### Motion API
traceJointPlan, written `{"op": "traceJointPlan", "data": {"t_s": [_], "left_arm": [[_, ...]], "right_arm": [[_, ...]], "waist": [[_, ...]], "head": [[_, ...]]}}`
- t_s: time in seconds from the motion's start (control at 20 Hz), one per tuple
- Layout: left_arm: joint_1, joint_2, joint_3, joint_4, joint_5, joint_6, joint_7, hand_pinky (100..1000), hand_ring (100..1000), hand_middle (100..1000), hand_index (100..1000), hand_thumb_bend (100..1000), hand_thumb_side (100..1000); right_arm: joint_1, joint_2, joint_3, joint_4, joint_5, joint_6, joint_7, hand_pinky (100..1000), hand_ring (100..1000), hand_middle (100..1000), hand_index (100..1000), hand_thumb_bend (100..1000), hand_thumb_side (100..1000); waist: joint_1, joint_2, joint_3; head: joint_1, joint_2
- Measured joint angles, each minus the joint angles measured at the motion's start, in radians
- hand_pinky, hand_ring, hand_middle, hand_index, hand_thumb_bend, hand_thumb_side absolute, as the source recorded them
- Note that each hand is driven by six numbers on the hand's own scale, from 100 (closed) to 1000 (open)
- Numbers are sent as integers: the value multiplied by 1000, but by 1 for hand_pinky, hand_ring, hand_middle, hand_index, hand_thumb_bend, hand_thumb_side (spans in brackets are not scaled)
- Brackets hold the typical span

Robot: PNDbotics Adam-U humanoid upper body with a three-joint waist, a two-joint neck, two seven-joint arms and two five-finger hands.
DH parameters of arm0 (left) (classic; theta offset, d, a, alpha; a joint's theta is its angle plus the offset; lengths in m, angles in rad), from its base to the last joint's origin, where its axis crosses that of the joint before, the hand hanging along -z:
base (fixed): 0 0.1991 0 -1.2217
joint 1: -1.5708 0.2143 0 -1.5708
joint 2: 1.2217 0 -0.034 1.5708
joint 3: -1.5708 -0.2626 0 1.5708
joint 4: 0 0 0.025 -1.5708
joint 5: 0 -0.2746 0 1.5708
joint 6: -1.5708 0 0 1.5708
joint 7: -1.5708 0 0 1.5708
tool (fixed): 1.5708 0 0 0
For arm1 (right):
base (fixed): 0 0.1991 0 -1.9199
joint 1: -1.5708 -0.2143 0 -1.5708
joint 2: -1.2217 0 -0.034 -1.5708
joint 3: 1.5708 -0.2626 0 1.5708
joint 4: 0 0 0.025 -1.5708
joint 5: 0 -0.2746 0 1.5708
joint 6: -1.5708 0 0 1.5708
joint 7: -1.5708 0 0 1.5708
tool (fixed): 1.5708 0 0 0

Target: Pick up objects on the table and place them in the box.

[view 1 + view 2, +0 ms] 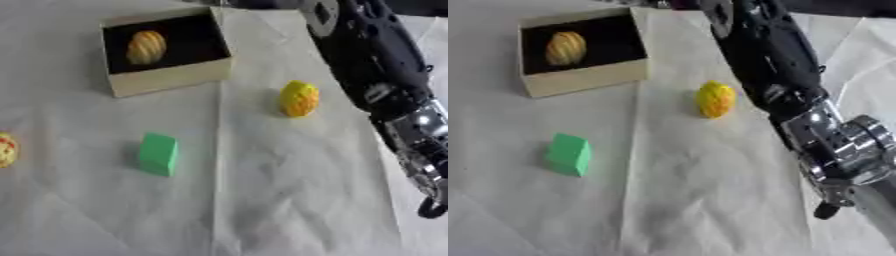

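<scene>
A cardboard box (171, 80) with a dark inside stands at the back left, and a yellow-orange striped oval object (146, 47) lies in it. A yellow oval object (299, 98) sits on the white cloth to the right of the box. A green block (158, 154) stands nearer, left of the middle. At the far left edge a yellow and red object (6, 149) is cut off by the view. My right arm (767, 55) reaches from the lower right up to the top edge, past the yellow oval. My right hand (868, 202) is at the top edge, mostly out of view.
The table is covered by a creased white cloth (280, 190). The black arm and its silver elbow (840, 142) take up the right side, close beside the yellow oval object.
</scene>
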Motion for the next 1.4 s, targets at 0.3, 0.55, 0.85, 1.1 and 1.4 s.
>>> {"op": "traceJointPlan", "data": {"t_s": [0.3,0.55,0.85,1.1,1.4], "left_arm": [[-2,0,0,0,0,2,-2,845,819,763,812,100,659],[-2,0,0,0,0,4,-4,845,819,763,812,100,660],[-2,-1,0,0,0,5,-4,845,819,763,812,100,662],[-1,-1,0,0,0,5,-4,845,820,763,811,100,664],[-1,-9,0,0,0,5,-4,845,819,763,811,100,664]], "right_arm": [[1,32,14,53,0,-17,20,415,642,623,739,100,198],[4,38,18,80,8,-21,31,436,657,630,743,100,223],[10,51,24,102,36,-21,40,482,693,660,773,100,275],[10,63,27,112,67,-25,69,663,843,824,929,100,385],[9,67,29,121,118,-80,188,865,1000,926,1000,182,343]], "waist": [[0,0,5],[0,0,5],[0,0,5],[0,0,6],[0,0,7]], "head": [[2,0],[3,0],[2,0],[2,0],[2,0]]}}
